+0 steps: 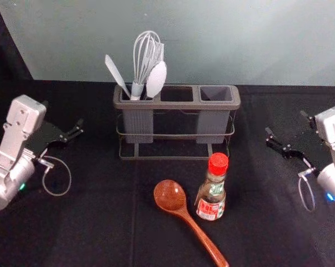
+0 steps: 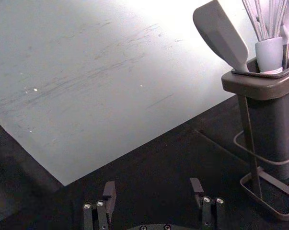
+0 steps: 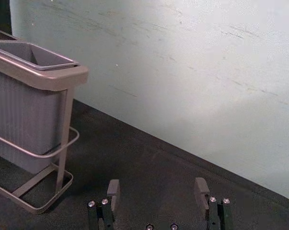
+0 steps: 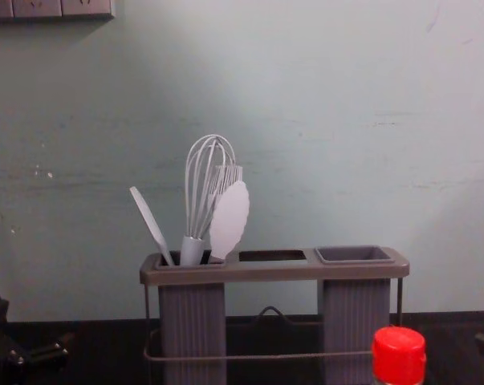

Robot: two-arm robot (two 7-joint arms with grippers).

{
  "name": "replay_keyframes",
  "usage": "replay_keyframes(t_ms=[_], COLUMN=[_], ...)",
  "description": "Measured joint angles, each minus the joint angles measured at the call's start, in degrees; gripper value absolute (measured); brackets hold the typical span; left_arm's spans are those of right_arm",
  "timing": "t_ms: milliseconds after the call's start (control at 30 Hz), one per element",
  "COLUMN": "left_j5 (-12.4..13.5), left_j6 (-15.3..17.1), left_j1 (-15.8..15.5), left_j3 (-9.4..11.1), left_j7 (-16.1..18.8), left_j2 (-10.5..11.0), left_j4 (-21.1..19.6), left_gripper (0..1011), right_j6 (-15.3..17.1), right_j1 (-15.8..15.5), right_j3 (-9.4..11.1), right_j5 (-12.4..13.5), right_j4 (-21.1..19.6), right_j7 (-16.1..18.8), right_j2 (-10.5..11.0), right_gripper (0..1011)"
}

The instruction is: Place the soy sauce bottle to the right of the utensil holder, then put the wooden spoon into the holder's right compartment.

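- The right gripper (image 1: 286, 122) hangs at the utensil holder's three o'clock, its two fingers spread wide with nothing between them; the right wrist view shows the same broad gap.
- From those fingers the red-capped soy sauce bottle (image 1: 211, 207) lies between seven and eight o'clock (twelve being straight away from the robot), well apart. It stands upright on the black cloth (image 1: 95, 222), so its long axis is vertical, and a level grip from the side looks the fitting approach.
- The right arm is the nearer one and, I judge, the one for the bottle. Its likely first step is back toward the robot and inward, then a carry toward about one o'clock.
- The wooden spoon (image 1: 170, 196) lies flat just beside the bottle, bowl toward ten or eleven o'clock, handle running toward four or five and passing close to the bottle's base. A low or hasty close could nudge it.
- Farther out, the utensil holder (image 1: 176, 105) has its right compartment (image 1: 217, 93) empty, ready for the spoon later; the whisk (image 1: 146, 55) stands in the left one.
- The left gripper (image 1: 63, 114) idles at the holder's nine o'clock, fingers also wide.
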Motion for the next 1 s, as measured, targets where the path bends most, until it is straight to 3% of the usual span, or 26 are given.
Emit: replay_keyframes(t_ms=[333, 667, 1000], left_j5=[0.0, 0.0, 0.0], left_j6=[0.0, 0.0, 0.0], left_j1=[0.0, 0.0, 0.0], left_j3=[0.0, 0.0, 0.0], left_j7=[0.0, 0.0, 0.0], left_j2=[0.0, 0.0, 0.0], left_j4=[0.0, 0.0, 0.0], left_gripper=[1011, 1011, 1011], right_j6=[-0.93, -2.27, -1.58], right_j1=[-3.43, -10.2, -15.74], right_j3=[1.58, 4.27, 6.39], right_j5=[-0.08, 1.65, 2.7], right_j4=[-3.0, -10.4, -16.45], right_j7=[2.17, 5.28, 6.13], right_j2=[1.16, 4.24, 5.6], right_gripper=[1003, 1003, 1003])
